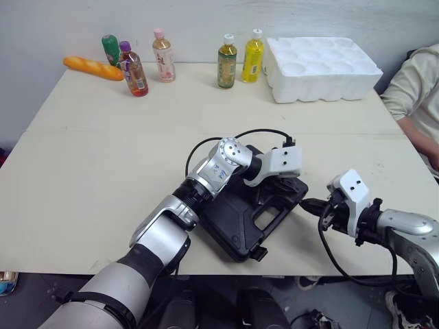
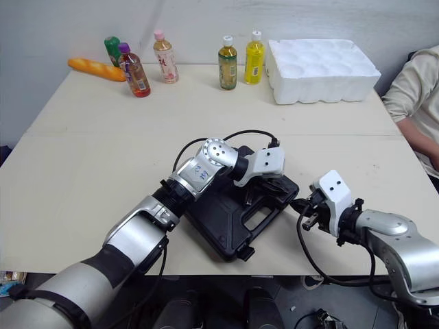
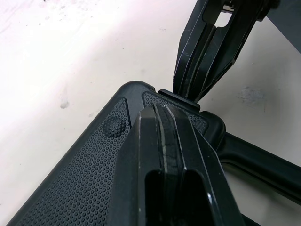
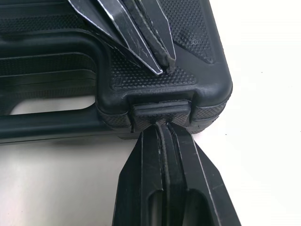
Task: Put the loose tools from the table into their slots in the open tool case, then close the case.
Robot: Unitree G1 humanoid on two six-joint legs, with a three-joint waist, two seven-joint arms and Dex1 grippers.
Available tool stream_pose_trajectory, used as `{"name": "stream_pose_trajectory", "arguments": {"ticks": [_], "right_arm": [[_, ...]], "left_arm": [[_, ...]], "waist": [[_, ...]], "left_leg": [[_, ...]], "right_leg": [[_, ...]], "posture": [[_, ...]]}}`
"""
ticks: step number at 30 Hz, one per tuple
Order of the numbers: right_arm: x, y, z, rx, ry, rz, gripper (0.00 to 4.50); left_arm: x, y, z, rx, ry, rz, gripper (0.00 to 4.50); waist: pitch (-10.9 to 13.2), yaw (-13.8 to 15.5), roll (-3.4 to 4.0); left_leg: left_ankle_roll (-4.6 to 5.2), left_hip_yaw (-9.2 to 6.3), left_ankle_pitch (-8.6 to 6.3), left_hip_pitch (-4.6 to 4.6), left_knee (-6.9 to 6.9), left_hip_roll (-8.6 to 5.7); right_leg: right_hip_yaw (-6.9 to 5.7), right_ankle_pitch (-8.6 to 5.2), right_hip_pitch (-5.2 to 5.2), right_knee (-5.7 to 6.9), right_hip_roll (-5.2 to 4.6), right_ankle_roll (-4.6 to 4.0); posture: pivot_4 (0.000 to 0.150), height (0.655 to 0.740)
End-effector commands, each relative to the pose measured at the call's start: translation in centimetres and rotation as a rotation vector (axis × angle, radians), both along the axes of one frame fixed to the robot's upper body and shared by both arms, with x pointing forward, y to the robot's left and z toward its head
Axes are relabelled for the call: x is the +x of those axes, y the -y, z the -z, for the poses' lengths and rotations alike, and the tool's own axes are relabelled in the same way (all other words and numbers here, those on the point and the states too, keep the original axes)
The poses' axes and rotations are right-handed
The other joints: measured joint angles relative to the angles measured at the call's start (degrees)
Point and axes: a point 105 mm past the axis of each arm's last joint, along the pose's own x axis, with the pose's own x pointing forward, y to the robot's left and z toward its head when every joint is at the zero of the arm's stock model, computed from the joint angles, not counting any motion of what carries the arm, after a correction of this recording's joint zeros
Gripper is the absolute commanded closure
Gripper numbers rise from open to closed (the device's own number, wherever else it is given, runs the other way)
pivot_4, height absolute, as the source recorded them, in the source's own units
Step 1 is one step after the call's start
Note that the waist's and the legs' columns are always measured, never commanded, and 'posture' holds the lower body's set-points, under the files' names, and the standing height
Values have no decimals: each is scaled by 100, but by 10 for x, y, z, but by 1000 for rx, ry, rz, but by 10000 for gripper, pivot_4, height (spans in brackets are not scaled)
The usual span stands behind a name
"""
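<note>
Left wrist view: left tool narrow, both fingers pressed flat together with nothing between them, tips down on the pebbled lid of the black tool case near one corner. Right tool met that same corner from the counter side, its fingers likewise drawn together. Right wrist view: the right tool's joined tips sat against the latch on the case's edge wall, gripping nothing; whether the latch was fully seated, could not tell. The case's handle ran off to one side of the latch, pale counter showing through its opening. Lid lay down on the base, seam closed along the visible edge. Left eye view: the case lay flat near the counter's front edge, set at an angle, with the left arm reaching over it and the right arm coming in from the robot's right. Along the far edge stood five bottles, a bread loaf at the far left and a white foam tray at the far right. A person's sleeve showed beyond the right side.
</note>
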Motion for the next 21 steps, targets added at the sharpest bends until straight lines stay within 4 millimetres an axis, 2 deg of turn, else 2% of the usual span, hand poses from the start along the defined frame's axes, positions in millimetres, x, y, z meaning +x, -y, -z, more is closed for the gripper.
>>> {"name": "stream_pose_trajectory", "arguments": {"ticks": [1, 3, 5, 7, 10, 12, 16, 21], "right_arm": [[-14, -7, -20, -44, 66, -95, 44484], [-27, -2, -23, -48, 25, -123, 44484], [-47, -5, -23, -38, -35, -194, 44484], [-69, -15, -20, -20, -100, -287, 44484], [-94, -33, -7, 9, -185, -391, 44484], [-98, -38, 5, 9, -207, -397, 44484], [-100, -50, 19, 19, -232, -434, 44484], [-93, -70, 24, 72, -225, -476, 44484]], "left_arm": [[0, -16, 15, 47, -155, -48, 44668], [-6, -21, -19, -62, -211, -12, 44668], [-20, -36, -49, -130, -243, 78, 44668], [-42, -56, -64, -138, -257, 194, 44668], [-69, -91, -49, -20, -252, 326, 44668], [-77, -103, -33, 46, -244, 345, 44668], [-82, -108, -13, 105, -235, 326, 44668], [-72, -114, 23, 257, -110, 279, 44668]], "waist": [[0, 15, 0], [2, 30, 4], [7, 29, 11], [9, 26, 14], [6, 39, 20], [5, 37, 21], [6, 47, 20], [5, 49, 20]], "left_leg": [[0, 0, 0, 0, 0, 0], [0, -1, 0, -5, -2, 0], [-3, -1, 3, -20, -2, -1], [-9, -2, 6, -28, -4, 3], [-14, -11, 9, -26, -5, 4], [-12, -13, 8, -7, -7, 1], [10, -20, -4, 15, -2, -4], [16, -23, -8, 7, 0, -7]], "right_leg": [[0, 0, -1, 0, 0, 0], [-2, 0, -3, -1, 1, 0], [-3, 0, -16, 22, 1, 0], [-4, 0, -23, 25, 4, 0], [-9, -1, -17, 22, 4, -1], [-6, -1, 6, 13, 0, -2], [-9, 1, 41, -31, -9, 1], [-12, 1, 39, -43, -9, 1]], "posture": [[1500, 7400], [1500, 7400], [1500, 7400], [1500, 7400], [1500, 7400], [1500, 7400], [1500, 7400], [1500, 7400]]}}
